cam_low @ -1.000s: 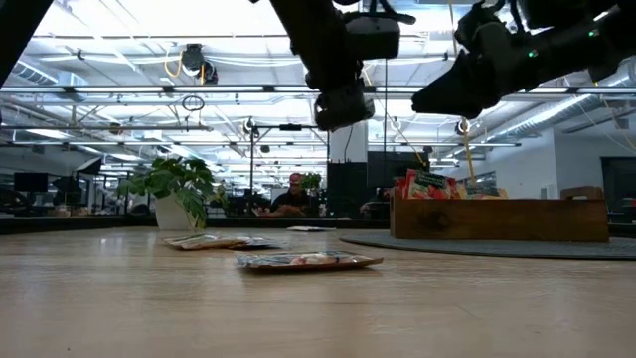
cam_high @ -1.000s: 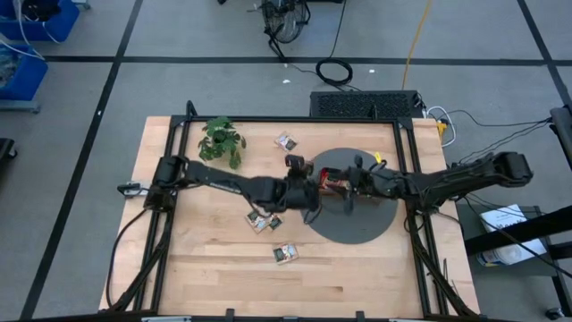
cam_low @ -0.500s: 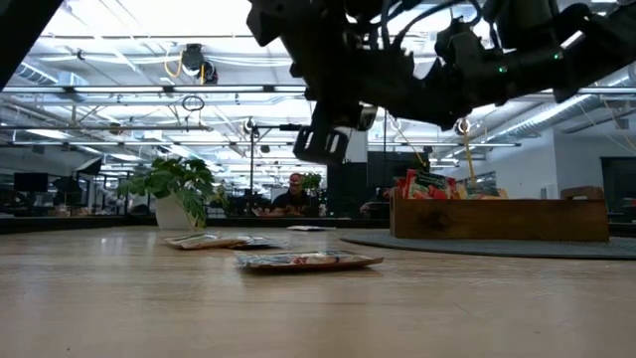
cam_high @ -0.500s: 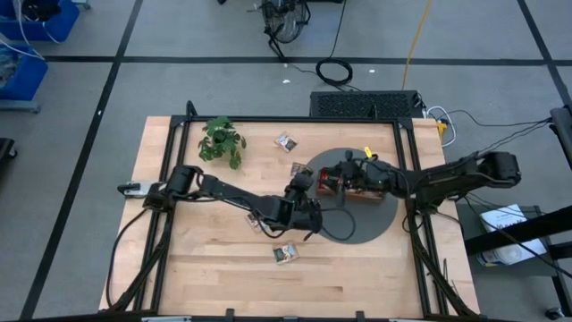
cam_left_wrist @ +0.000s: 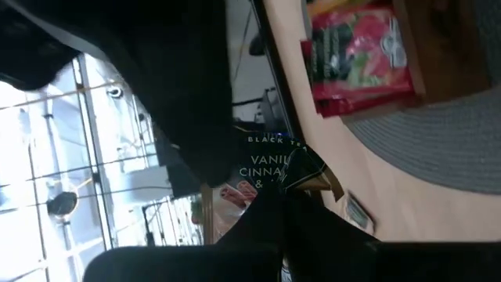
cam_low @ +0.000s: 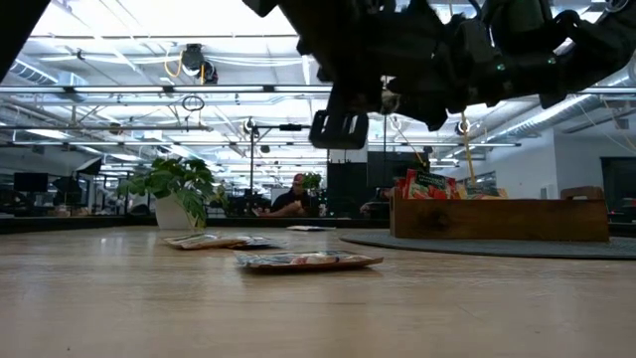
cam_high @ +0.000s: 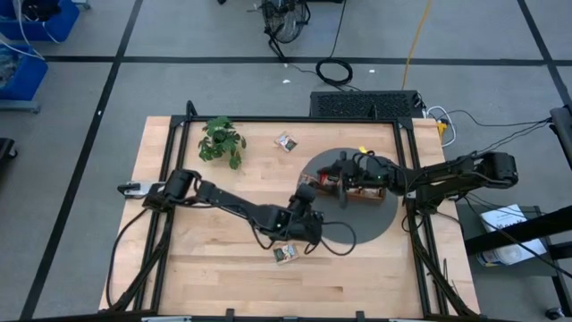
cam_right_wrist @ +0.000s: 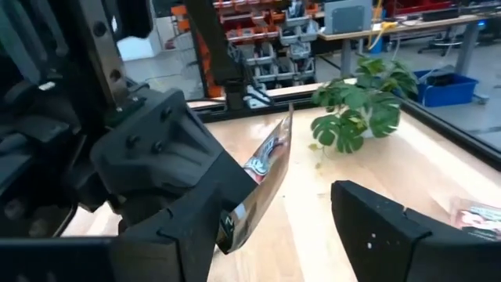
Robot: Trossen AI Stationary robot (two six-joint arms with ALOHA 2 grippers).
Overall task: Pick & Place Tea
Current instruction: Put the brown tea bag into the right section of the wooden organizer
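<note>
Sachets judged light, thin, floppy paper and slick-faced, best pinched by an edge or corner. Right gripper (cam_right_wrist: 282, 235) is hovering over the wooden tray (cam_high: 371, 195), fingers standing well apart, one sachet (cam_right_wrist: 270, 168) leaning edge-on against a single finger. Left gripper (cam_high: 302, 225) is hanging above mid-surface, fingers together; a black-tea sachet (cam_left_wrist: 275, 163) is showing at its tips, pinched or not I cannot tell. Loose sachets are lying flat on the surface, one near the front (cam_high: 286, 254), one beside the plant (cam_high: 286, 141). Tray is holding red sachets (cam_low: 425, 185) upright; which compartment is unclear.
</note>
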